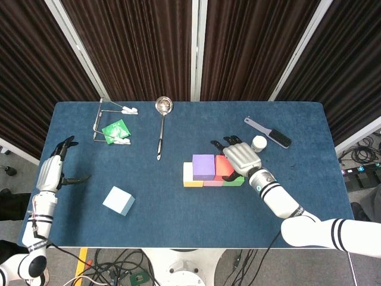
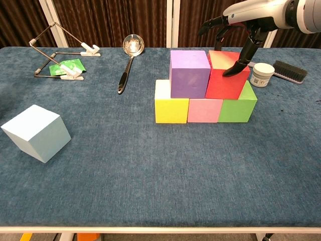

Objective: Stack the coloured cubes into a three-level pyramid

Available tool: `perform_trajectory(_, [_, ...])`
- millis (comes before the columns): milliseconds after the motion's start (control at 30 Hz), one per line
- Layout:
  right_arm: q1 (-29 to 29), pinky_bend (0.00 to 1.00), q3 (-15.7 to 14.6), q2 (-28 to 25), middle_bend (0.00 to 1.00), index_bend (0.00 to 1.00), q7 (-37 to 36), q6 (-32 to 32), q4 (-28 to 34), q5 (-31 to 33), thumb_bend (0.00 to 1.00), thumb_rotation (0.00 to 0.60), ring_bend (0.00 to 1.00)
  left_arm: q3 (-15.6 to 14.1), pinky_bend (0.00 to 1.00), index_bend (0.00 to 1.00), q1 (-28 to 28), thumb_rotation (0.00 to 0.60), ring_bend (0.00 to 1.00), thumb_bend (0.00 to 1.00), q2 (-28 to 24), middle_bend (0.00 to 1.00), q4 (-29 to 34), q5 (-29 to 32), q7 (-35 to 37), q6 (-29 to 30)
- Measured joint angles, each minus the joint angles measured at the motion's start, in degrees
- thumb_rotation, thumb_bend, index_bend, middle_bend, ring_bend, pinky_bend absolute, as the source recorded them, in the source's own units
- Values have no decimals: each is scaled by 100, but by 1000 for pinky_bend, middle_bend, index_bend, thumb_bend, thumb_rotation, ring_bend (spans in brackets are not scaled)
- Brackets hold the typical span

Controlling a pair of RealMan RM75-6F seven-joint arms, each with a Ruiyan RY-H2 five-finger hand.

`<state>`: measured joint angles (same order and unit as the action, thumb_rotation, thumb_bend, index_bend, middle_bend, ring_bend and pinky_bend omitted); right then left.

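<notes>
While my right hand (image 2: 244, 22) hangs over the red cube (image 2: 226, 75), fingers spread wide, one fingertip (image 2: 231, 72) comes down to the cube's front top edge; can't tell if it's actually touching. Nothing's held. Red cube sits on 2nd level, over the pink cube (image 2: 204, 110) & green cube (image 2: 237, 104), right beside the purple cube (image 2: 189, 74), which sits over the yellow cube (image 2: 171, 104) & pink. Bottom row yellow-pink-green runs left to right on the blue table (image 2: 150, 170). Light blue cube (image 1: 118, 201) lies alone, well apart, near the front-left. My left hand (image 1: 58, 165) floats at the table's left edge, fingers apart, empty. Ladle (image 1: 161, 123), wire rack (image 1: 110, 122), small jar (image 2: 262, 74) & brush (image 1: 269, 132) lie toward the back.
</notes>
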<state>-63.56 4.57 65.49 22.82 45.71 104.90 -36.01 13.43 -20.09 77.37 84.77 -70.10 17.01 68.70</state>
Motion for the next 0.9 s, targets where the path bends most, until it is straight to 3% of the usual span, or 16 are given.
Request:
perform_trajectory(400, [77,0,80,-122,261,0,-195,-71,105,-108,98,600,0,6,139,65,2,600,31,16,-24,154,32,-18,9,8])
perform_trajectory(900, [137,0,22,-194,296,0,-140,-14,157,-106,92,600,0,-5,139,65,-13,600,31,16,-20,154,82,-27,-72,15])
